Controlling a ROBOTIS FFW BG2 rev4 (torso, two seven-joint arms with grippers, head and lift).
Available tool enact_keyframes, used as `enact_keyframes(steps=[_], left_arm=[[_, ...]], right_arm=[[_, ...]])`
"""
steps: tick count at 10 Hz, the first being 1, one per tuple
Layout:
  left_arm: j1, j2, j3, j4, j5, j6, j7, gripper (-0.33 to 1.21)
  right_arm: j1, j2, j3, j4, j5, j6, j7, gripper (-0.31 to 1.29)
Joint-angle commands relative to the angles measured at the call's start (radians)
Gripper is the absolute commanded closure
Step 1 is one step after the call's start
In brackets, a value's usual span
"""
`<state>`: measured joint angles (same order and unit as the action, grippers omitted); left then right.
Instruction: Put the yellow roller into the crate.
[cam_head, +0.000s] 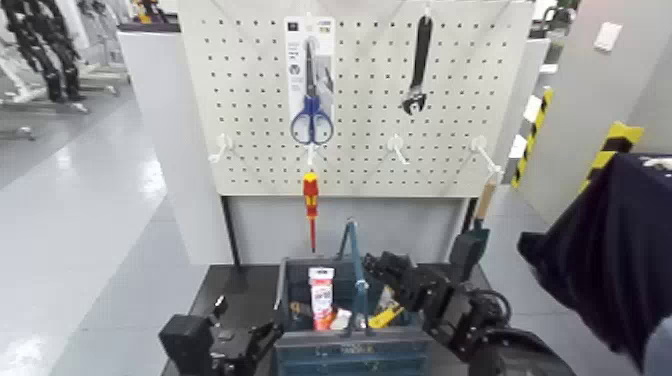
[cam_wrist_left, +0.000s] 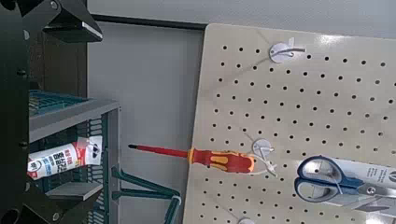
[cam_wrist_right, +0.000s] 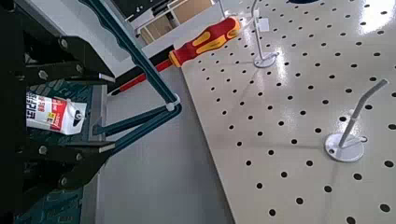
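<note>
The dark blue-grey crate (cam_head: 350, 352) with its tall central handle (cam_head: 352, 260) stands on the black table below the pegboard. The yellow roller (cam_head: 385, 318) lies inside the crate's right half, its yellow handle showing and a bit of white beside it. My right gripper (cam_head: 388, 275) hovers just above that side of the crate; in the right wrist view its fingers (cam_wrist_right: 65, 56) stand apart with nothing between them. My left gripper (cam_head: 258, 338) rests low at the crate's left front corner, fingers apart and empty.
A white tube with a red label (cam_head: 321, 297) stands in the crate's left half. On the pegboard (cam_head: 360, 100) behind hang blue scissors (cam_head: 312, 120), a black wrench (cam_head: 420, 60) and a red-and-yellow screwdriver (cam_head: 311, 205). A dark cloth hangs draped over something at the right.
</note>
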<state>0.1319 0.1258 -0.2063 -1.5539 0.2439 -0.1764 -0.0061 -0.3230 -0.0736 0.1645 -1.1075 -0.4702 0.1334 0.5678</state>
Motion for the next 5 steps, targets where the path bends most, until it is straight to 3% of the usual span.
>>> enact_keyframes(steps=[1,5], left_arm=[[0.002,0.0,0.002,0.0,0.0,0.0,0.0,0.17],[0.003,-0.002,0.004,-0.002,0.0,0.0,0.0,0.17]], right_arm=[[0.015,-0.002,-0.007,-0.037,0.048,-0.006,-0.026,0.07],[0.052,-0.006,-0.022,-0.132,0.111,0.002,-0.098,0.07]])
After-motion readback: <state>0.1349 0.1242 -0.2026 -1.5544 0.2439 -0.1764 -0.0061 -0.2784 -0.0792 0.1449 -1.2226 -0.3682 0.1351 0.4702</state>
